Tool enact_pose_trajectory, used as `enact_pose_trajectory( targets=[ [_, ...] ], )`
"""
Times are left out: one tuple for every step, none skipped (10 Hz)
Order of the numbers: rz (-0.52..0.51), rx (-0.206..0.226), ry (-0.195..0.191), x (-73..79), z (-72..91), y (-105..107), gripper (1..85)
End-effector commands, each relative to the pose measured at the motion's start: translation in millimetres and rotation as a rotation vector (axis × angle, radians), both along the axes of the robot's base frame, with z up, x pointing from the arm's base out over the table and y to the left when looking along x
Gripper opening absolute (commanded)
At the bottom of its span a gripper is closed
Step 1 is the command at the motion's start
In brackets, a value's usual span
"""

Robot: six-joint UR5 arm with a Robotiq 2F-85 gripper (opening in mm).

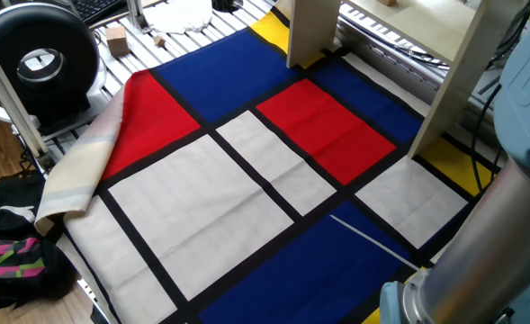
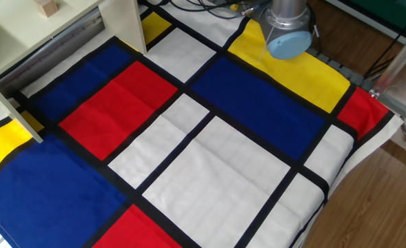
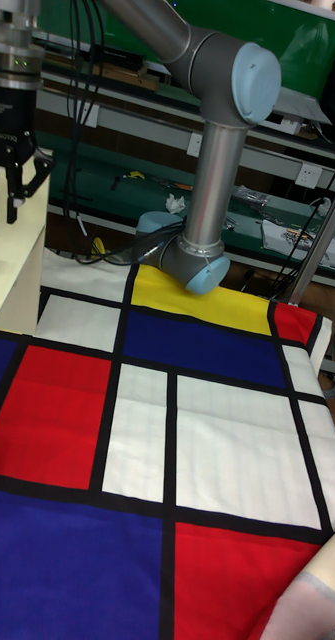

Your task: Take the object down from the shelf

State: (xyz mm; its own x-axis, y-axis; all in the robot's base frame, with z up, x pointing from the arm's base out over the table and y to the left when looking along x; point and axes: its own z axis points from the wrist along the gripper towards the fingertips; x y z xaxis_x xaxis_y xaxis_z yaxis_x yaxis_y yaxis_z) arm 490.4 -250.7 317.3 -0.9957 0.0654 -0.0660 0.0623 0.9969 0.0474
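Note:
The object, a small tan wooden cube, rests on top of the cream shelf at the top left of the other fixed view. In one fixed view the shelf shows its wide upright legs standing on the coloured cloth. The tall fixed view has my gripper hanging open, fingers down, just above the shelf at the left edge. Nothing is between its fingers. The cube cannot be made out in that view.
A cloth of red, blue, white and yellow panels covers the table. The arm's low joint hangs over the edge of its far yellow panel. A bigger tan block and a black round device lie beyond the cloth's left edge.

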Motion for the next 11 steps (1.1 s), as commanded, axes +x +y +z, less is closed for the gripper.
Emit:
enact_pose_trajectory(
  targets=[
    [0.044,0.000,0.009,20.6,-4.6,9,31.3],
    [0.058,0.002,0.010,26.0,-9.8,10,33.3],
    [0.072,0.001,0.009,30.4,-13.8,10,35.3],
    [0.083,0.003,0.009,33.0,-15.4,11,36.7],
    [0.090,0.003,0.010,35.0,-14.9,13,38.7],
    [0.092,0.003,0.015,38.0,-12.5,19,39.3],
    [0.092,0.006,0.016,40.1,-10.0,24,39.7],
    [0.098,0.006,0.019,39.1,-9.1,24,41.7],
    [0.106,0.007,0.015,38.8,-9.4,23,42.0],
    [0.106,0.007,0.009,38.3,-8.9,21,42.0],
    [0.102,0.007,0.009,37.9,-8.6,21,42.0]
  ],
)
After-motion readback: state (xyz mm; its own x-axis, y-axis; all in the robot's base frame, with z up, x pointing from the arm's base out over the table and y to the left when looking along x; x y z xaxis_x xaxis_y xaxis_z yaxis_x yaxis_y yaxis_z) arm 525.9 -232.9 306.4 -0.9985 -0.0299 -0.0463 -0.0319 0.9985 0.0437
